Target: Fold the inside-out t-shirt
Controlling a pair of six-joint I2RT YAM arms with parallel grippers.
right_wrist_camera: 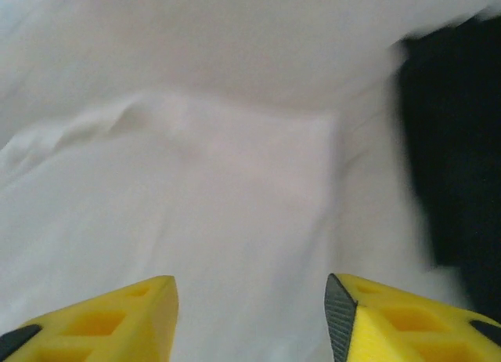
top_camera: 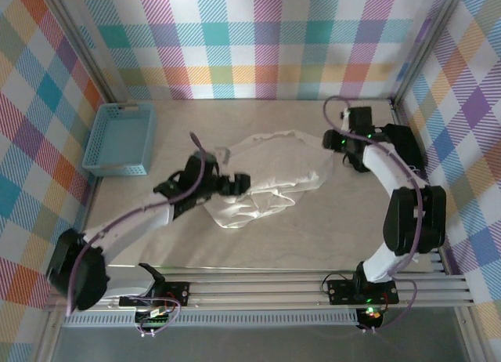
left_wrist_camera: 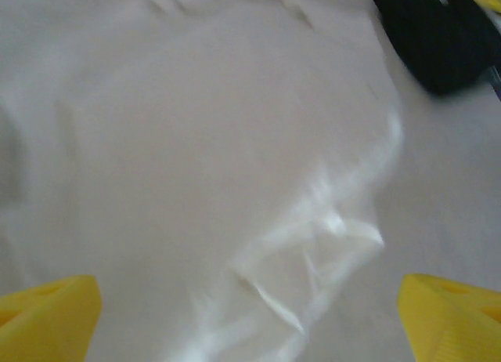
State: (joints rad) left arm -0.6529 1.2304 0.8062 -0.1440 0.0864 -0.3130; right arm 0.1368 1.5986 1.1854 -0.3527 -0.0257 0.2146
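Note:
The inside-out t-shirt (top_camera: 274, 174) lies crumpled in the middle of the table, white and wrinkled. My left gripper (top_camera: 237, 182) is at its left edge. In the left wrist view the left gripper (left_wrist_camera: 249, 293) stands wide open, and the t-shirt (left_wrist_camera: 196, 142) passes under the yellow fingertips (left_wrist_camera: 55, 315) with a raised crease below them. My right gripper (top_camera: 337, 141) is at the shirt's far right corner. In the right wrist view the right gripper (right_wrist_camera: 250, 287) is open above smooth t-shirt cloth (right_wrist_camera: 235, 190), with nothing between its fingers (right_wrist_camera: 391, 315).
A blue basket (top_camera: 119, 139) stands at the far left of the table. A blurred dark shape (left_wrist_camera: 438, 41) shows past the shirt's edge in the left wrist view, and another dark shape (right_wrist_camera: 458, 158) lies to the right in the right wrist view. Checked walls close in three sides.

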